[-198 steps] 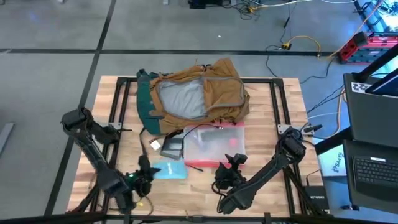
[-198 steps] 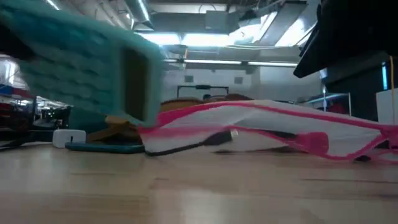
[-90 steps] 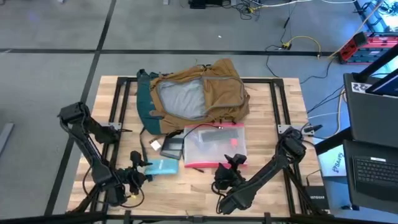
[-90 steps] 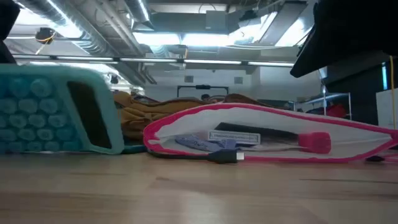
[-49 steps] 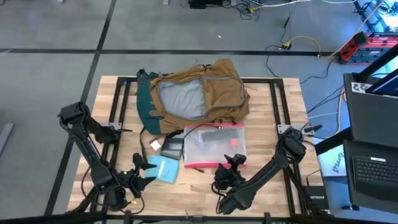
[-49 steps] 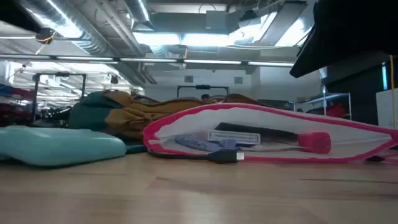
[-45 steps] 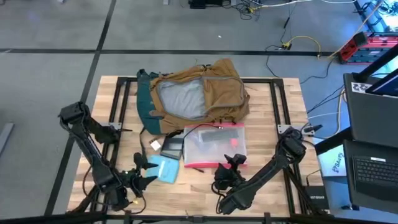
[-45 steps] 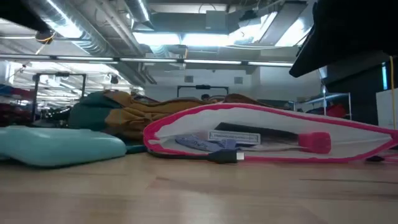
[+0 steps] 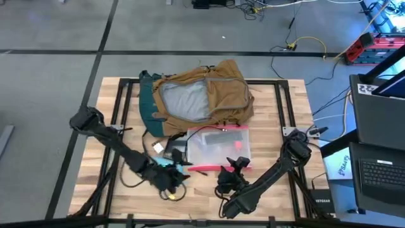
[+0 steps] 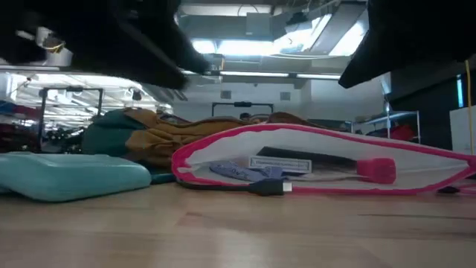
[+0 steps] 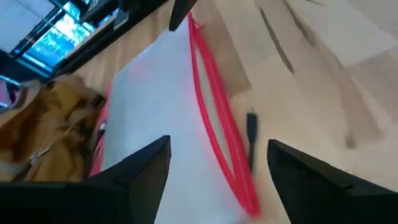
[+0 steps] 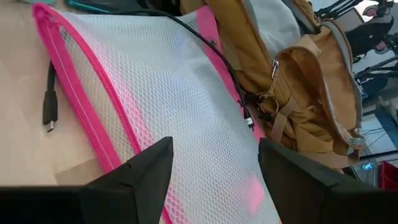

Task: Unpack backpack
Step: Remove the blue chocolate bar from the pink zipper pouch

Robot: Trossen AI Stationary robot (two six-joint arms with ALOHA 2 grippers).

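The backpack (image 9: pixel 197 96) lies open at the far middle of the counter (image 9: pixel 285 190), its grey lining showing, with the pink-edged mesh pouch (image 9: pixel 218 147) just beside it on the near side. A teal pad (image 10: pixel 71 176) lies flat on the wood near the pouch, and a white adapter (image 9: pixel 157 147) and a dark slab (image 9: pixel 176 149) sit close to the backpack's mouth.

The left gripper (image 9: pixel 169 176) hangs low over the near counter, right by the teal pad; its fingers (image 11: pixel 137 171) are spread and hold nothing, with the pouch's pink edge running between them in the left wrist view. The right gripper (image 9: pixel 229 176) waits at the pouch's near edge, its fingers (image 12: pixel 140 171) likewise spread and empty.

The unpacked things are crowded together. A loose cable (image 10: pixel 264 184) trails out of the pouch onto the wood, and it seems, though the wrist view is blurred, to lie in the left arm's way. A sweep across it could drag the pouch along. A reach back toward the backpack passes over the pouch and could push it against the bag's opening.
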